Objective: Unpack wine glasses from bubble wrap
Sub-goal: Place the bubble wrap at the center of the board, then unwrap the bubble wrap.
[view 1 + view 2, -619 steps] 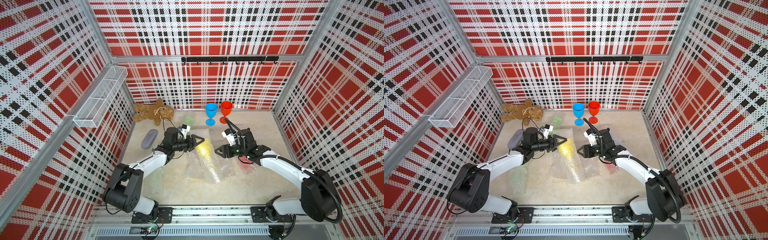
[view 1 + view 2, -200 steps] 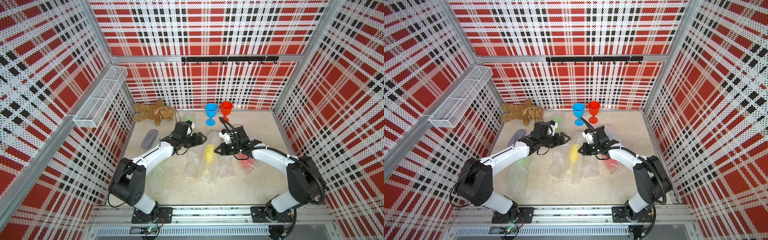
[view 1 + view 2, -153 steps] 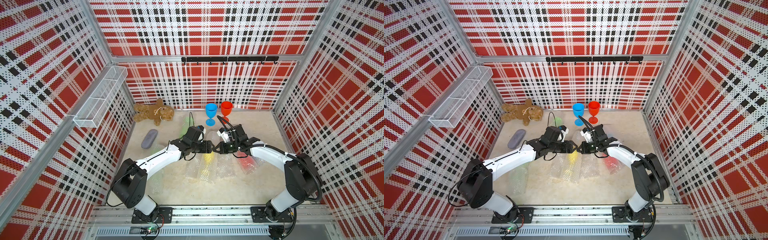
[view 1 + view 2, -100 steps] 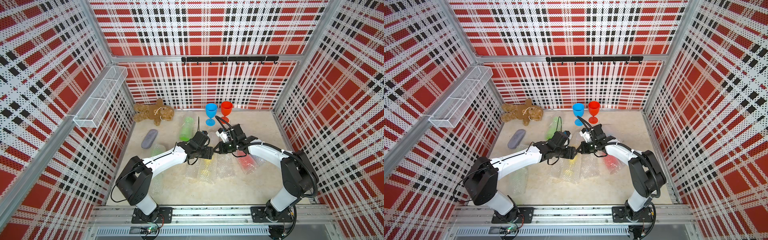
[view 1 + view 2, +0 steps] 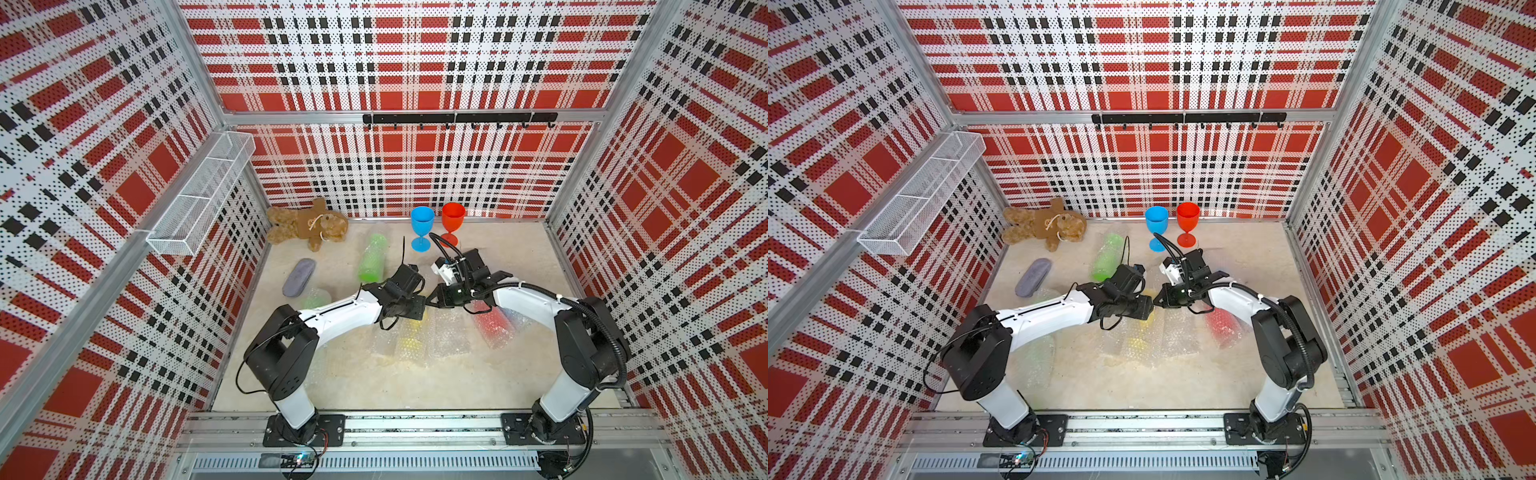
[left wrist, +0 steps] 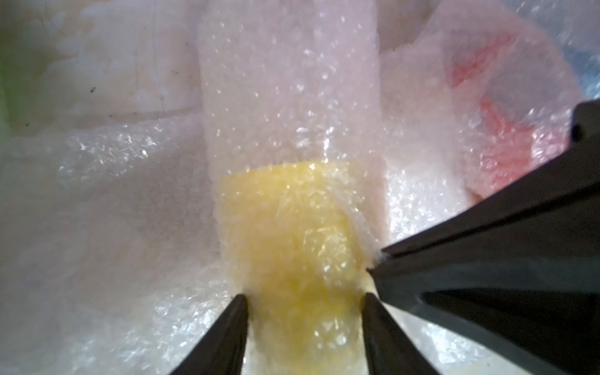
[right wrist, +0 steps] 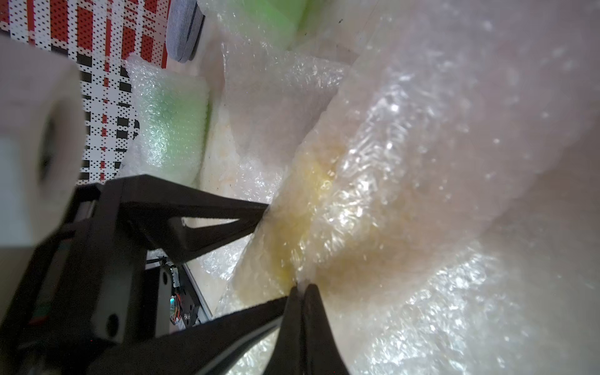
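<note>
Wrapped yellow glass between left pincer tips

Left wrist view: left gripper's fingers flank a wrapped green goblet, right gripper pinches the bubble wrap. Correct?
No. The wrapped goblet between the fingers of the left gripper is yellow, not green; the left wrist view shows it. The right gripper does pinch the bubble wrap.
</note>
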Robot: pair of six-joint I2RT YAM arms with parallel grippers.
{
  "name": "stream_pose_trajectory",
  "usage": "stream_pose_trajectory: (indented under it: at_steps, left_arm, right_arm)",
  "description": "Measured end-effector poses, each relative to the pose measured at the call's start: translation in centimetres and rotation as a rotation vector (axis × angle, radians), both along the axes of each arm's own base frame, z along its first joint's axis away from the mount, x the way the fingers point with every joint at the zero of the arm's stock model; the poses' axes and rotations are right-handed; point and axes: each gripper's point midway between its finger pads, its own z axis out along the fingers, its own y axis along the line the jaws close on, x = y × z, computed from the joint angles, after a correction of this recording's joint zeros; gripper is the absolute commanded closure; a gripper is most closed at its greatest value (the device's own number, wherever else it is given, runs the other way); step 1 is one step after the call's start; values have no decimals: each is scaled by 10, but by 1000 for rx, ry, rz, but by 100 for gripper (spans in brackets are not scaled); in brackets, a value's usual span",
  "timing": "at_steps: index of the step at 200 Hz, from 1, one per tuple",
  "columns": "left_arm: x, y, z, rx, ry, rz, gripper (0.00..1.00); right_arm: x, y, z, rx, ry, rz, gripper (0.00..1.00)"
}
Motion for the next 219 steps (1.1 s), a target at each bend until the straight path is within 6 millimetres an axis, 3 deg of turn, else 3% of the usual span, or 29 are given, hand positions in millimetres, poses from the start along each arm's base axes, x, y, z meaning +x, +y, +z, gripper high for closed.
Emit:
stream_pose_trajectory:
  at_steps: [71,136,219]
  left_arm:
    - [6,-1,7,-82,14,7,100]
    - [4,3,8,-186,49,15,100]
    - [-11,28,13,-357,97,99,100]
  right_arm:
    - [7,-5,-2,-41,-36,-21,100]
    - [11,-9,-2,-64,-60,-37,100]
    - [10,-29,-8,-163,-93,-105,100]
